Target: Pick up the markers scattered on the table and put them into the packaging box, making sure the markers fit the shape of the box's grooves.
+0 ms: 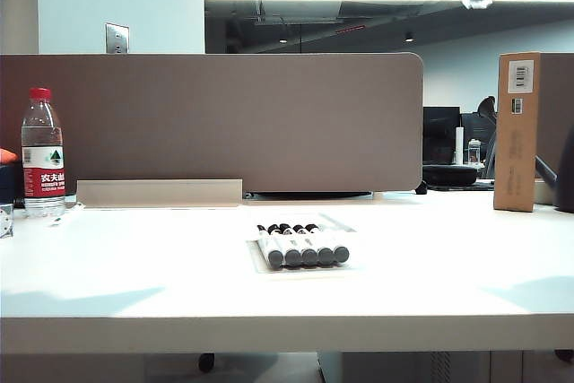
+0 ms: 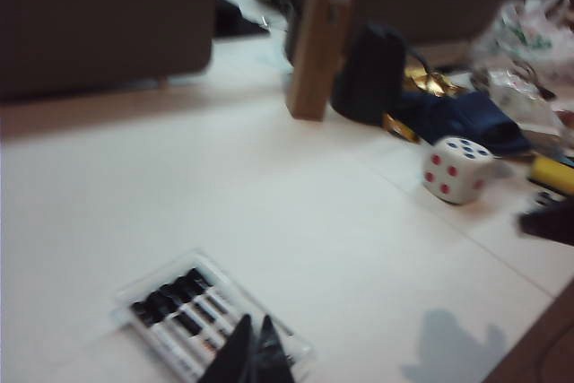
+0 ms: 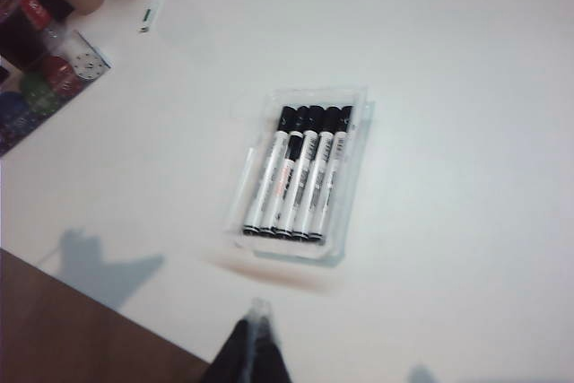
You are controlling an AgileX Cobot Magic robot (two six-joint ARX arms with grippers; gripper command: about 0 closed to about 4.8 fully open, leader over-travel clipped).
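White-barrelled black-capped markers (image 3: 296, 172) lay side by side in the clear plastic packaging box (image 3: 356, 177), mid white table (image 1: 134, 284). Left gripper (image 2: 253, 354) and right gripper (image 3: 256, 334), both cropped, hung closed, empty, above bare tabletop.

The white desk (image 1: 134, 284) is carrying the clear packaging box (image 1: 305, 265) at its middle, a water bottle (image 1: 42, 154) sitting far left, a cardboard box (image 1: 518, 132) standing far right.

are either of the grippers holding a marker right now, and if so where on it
Nothing is held. The left gripper and right gripper are both shut and empty, above the table. The markers lie in the packaging box.
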